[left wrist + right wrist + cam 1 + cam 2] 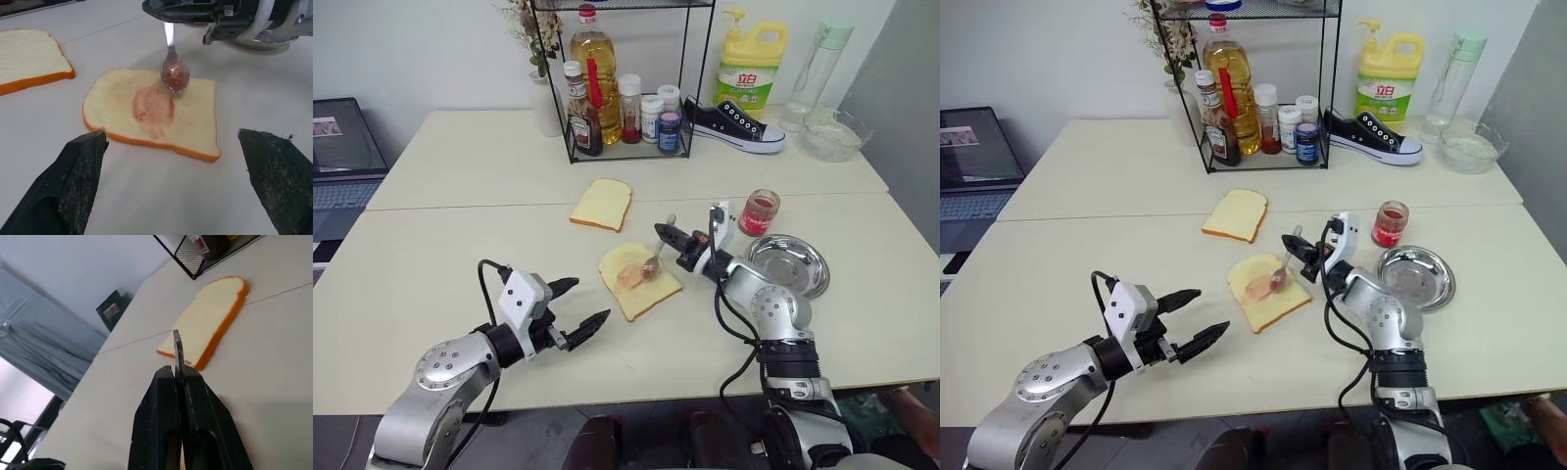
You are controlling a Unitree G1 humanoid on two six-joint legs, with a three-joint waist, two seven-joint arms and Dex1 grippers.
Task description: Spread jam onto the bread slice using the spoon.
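The bread slice lies flat at the table's middle with a pale red smear of jam across its centre. My right gripper is shut on the handle of the spoon, a little beyond the slice. The spoon's red-stained bowl hangs down at the slice's far edge; I cannot tell whether it touches. The spoon's slim handle sticks out between the closed fingers. The jam jar stands open to the right of that gripper. My left gripper is open and empty, left of the slice.
A smaller slice lies behind the bread. A round steel plate sits right of my right arm. At the back stand a wire rack of bottles, a shoe, a detergent bottle and a glass bowl.
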